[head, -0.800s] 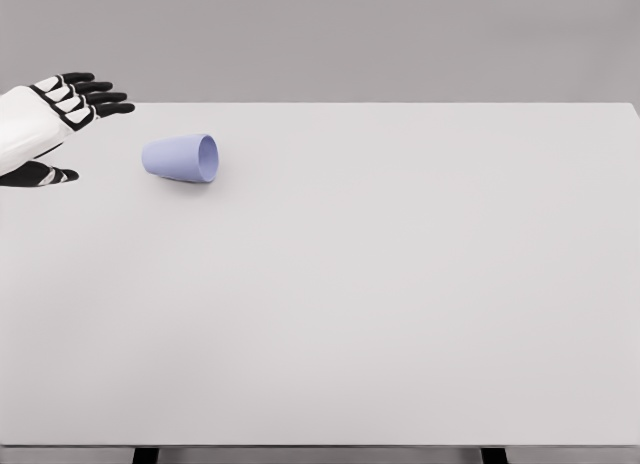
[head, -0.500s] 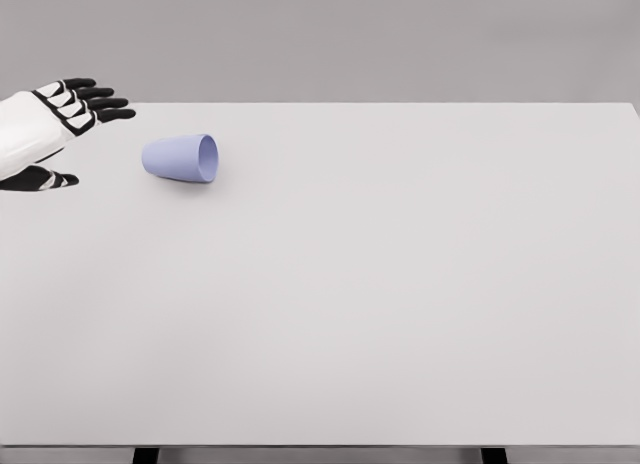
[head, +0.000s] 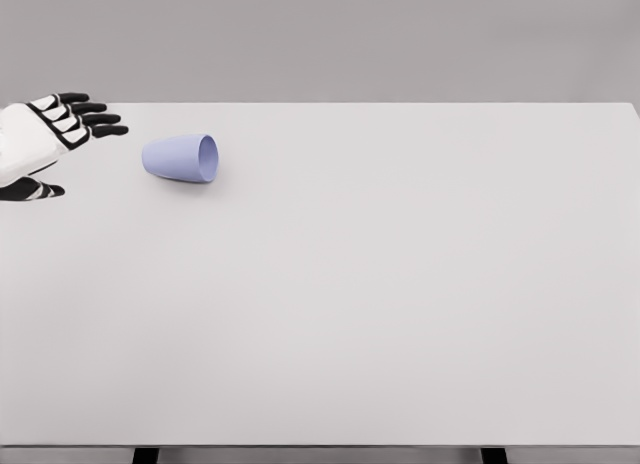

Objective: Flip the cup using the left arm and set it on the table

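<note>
The cup (head: pixel 181 158), pale lilac, is seen lying on its side at the far left of the counter (head: pixel 400 284), its open mouth turned to the right and its closed base pointing left. Nothing is touching it.

Just to its left, the left hand (head: pixel 45 134) is held at the picture's edge, near the cup but clear of it. The fingers (head: pixel 92 117) are stretched out wide and aimed at the cup's base, the thumb (head: pixel 30 190) is spread below them, and nothing is held. The right arm is not in view.

The reach is judged to be the step in hand; no grasp has been made and the flip is not yet begun. For a clean grasp, the hand should be brought in from the left along the cup's body, so that the round wall is taken between thumb and fingers rather than pushed at the base. A push there would likely send the cup rolling or sliding to the right. The fingers should be closed only once the wall is well between them, and the grip should leave the wrist free to be turned until the mouth faces up.
</note>
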Controlling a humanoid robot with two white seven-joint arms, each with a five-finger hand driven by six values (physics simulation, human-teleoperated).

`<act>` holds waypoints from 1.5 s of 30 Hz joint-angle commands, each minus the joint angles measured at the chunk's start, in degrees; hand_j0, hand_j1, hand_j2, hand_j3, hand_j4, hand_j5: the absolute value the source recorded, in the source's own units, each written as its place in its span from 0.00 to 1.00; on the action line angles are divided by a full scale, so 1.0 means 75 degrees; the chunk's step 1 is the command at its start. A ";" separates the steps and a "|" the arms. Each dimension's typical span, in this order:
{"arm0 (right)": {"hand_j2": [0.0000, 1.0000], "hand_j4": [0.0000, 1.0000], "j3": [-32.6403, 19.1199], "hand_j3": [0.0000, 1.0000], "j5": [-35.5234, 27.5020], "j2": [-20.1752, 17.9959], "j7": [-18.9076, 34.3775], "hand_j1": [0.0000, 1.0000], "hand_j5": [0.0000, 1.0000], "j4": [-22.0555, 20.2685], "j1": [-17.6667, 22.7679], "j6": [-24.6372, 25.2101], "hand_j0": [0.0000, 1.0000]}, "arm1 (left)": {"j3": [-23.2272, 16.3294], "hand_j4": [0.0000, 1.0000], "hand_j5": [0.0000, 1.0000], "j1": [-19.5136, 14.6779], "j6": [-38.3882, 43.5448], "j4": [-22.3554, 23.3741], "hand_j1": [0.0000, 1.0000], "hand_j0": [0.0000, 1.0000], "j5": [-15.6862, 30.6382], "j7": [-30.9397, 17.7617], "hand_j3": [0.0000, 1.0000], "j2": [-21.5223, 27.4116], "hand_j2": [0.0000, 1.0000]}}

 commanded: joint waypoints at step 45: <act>1.00 1.00 0.0000 1.00 0.0000 0.0000 0.0001 1.00 1.00 0.0001 0.0000 0.0000 1.00 | -0.3157 1.00 1.00 -0.2039 0.2268 0.0866 1.00 1.00 0.2918 -0.0288 1.00 -0.1388 1.00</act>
